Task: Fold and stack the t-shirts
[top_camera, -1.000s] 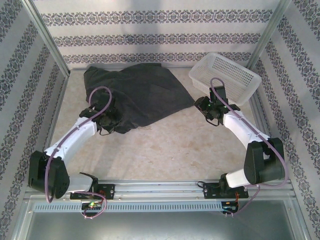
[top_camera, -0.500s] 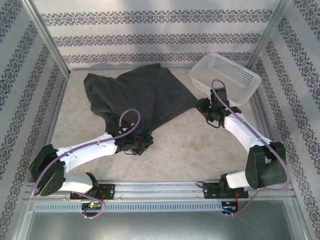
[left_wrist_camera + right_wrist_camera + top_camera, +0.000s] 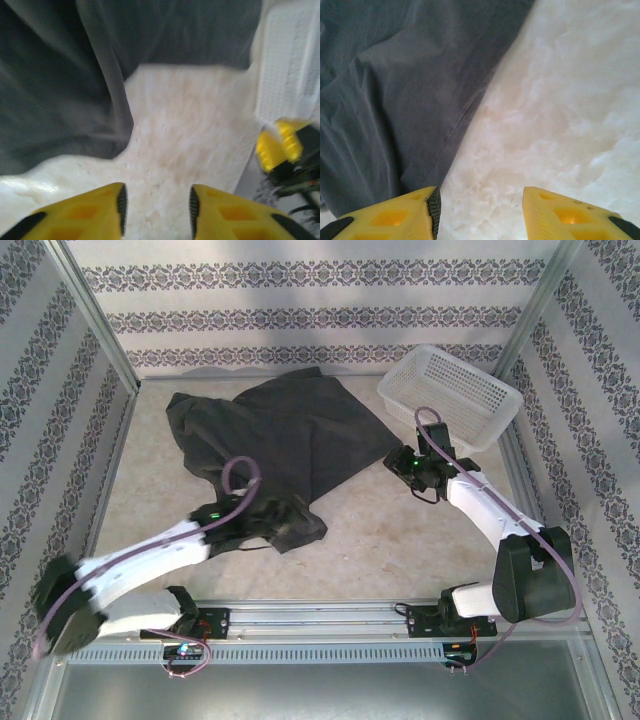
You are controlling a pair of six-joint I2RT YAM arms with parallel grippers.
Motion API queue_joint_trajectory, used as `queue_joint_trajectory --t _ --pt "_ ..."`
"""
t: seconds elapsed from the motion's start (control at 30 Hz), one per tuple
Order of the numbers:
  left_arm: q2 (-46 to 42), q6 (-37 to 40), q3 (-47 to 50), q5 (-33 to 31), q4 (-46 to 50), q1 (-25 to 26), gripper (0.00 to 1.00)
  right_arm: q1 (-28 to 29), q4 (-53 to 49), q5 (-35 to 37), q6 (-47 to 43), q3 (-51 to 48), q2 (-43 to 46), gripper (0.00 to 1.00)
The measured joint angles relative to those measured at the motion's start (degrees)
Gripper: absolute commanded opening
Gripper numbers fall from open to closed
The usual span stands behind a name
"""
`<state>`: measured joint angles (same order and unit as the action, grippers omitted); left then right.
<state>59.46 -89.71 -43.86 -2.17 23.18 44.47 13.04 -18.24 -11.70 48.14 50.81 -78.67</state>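
Note:
The dark charcoal t-shirt (image 3: pixel 280 430) lies spread on the table from the back left towards the middle, with one corner reaching the front centre. My left gripper (image 3: pixel 292 527) is raised over that front corner. In the left wrist view it (image 3: pixel 156 205) is open over bare table, with the cloth (image 3: pixel 60 90) up and to the left. My right gripper (image 3: pixel 398 460) hovers by the shirt's right corner. Seen from the right wrist it (image 3: pixel 481 210) is open and holds nothing, its left finger beside the shirt's hem (image 3: pixel 395 90).
A white lattice basket (image 3: pixel 450 390) stands at the back right, just behind the right arm, and appears blurred in the left wrist view (image 3: pixel 287 60). Patterned walls and metal posts enclose the table. Bare marble-look table (image 3: pixel 400 530) lies between the two arms.
The left arm swept right and towards the near edge, and the shirt's lower corner came with it, so the cloth lies more spread out. The right gripper shifted slightly towards the near edge.

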Motion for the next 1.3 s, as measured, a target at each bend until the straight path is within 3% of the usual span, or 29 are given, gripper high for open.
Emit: queue_joint_trajectory --t 0.17,0.27,0.37,0.5,0.63,0.8,1.0,1.13,1.2,1.3 --pt "-14.2 1.9 11.2 0.9 2.8 -25.2 0.40 8.1 2.5 -2.9 0.7 -0.1 -2.6 0.50" --pt "-10.3 2.6 16.7 5.1 0.9 -35.7 0.41 14.4 3.7 -4.6 1.9 0.2 -6.6 0.51" --pt "0.2 4.7 16.9 9.1 -2.6 -41.0 0.45 20.7 3.6 -6.1 2.7 2.0 -11.4 0.52" --pt "12.2 7.1 14.2 12.9 -9.0 -44.0 0.46 25.8 3.0 -8.2 2.9 5.2 -16.9 0.52" --pt "18.9 8.6 11.0 15.3 -14.3 -46.6 0.47 29.1 1.2 -9.2 3.0 6.9 -19.8 0.52" --pt "23.8 14.1 1.7 15.5 -14.2 -49.2 0.48 33.0 -2.5 -9.0 2.5 9.5 -20.8 0.52" --pt "33.1 22.0 -8.2 18.1 -14.6 -51.3 0.43 33.3 -4.1 -8.4 2.2 10.8 -24.1 0.50" --pt "37.4 26.4 -9.9 20.0 -11.8 -51.3 0.41 33.3 -6.8 -7.3 0.9 12.3 -26.6 0.41" --pt "37.3 27.8 -9.9 20.0 -9.3 -51.3 0.41 33.2 -7.2 -6.7 0.4 12.9 -26.8 0.31" --pt "36.4 29.5 -9.9 19.6 -6.2 -51.3 0.51 32.8 -7.8 -6.1 -0.3 13.1 -27.4 0.13"
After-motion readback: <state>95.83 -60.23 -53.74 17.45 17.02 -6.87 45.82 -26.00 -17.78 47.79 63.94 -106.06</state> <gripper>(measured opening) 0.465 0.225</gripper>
